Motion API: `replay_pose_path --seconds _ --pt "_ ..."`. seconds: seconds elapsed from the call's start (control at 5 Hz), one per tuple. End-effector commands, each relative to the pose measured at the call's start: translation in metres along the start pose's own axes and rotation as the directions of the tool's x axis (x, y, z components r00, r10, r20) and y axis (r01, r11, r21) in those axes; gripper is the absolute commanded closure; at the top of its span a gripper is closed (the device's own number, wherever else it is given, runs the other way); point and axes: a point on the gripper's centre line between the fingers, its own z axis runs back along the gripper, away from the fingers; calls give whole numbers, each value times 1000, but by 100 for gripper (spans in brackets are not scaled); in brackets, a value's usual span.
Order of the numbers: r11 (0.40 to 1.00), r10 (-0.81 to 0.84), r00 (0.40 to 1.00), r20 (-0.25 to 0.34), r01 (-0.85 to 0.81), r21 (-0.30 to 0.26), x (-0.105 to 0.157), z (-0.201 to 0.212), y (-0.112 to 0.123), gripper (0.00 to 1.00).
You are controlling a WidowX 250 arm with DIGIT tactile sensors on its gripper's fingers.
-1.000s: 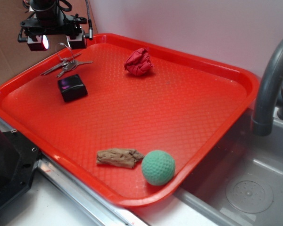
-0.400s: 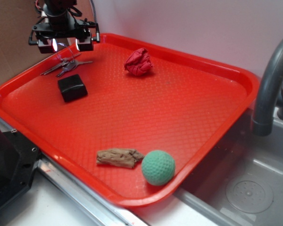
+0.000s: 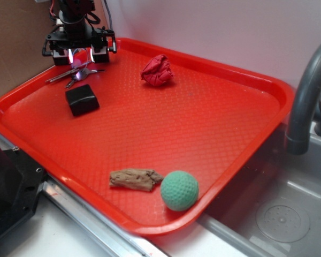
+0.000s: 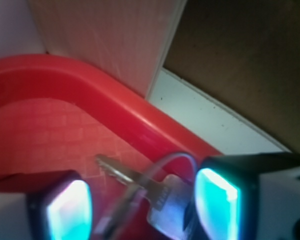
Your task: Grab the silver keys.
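Now poised for the grasp: end effector (image 3: 80,55) spread open over the silver keys (image 3: 75,74), flat at the red tray's (image 3: 246,88) far-left corner. Next, probably closing on them.

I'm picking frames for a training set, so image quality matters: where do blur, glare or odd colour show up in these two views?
Exterior view: mostly sharp and evenly lit; the gripper pads glow pinkish above the silver keys. Wrist view: soft focus throughout, the fingers glare cyan-white, the keys are blurred, and the red tray floor looks washed out.
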Motion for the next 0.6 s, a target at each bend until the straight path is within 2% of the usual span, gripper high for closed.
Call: replay_pose_path --seconds 0.0,0.2,0.4 --pt "1000 0 1000 -11 0 -20 0 16 -3 100" --pt "999 -27 999 -32 25 -36 -3 23 -2 100" --pt "993 -109 994 -12 108 -47 -11 54 -12 100"
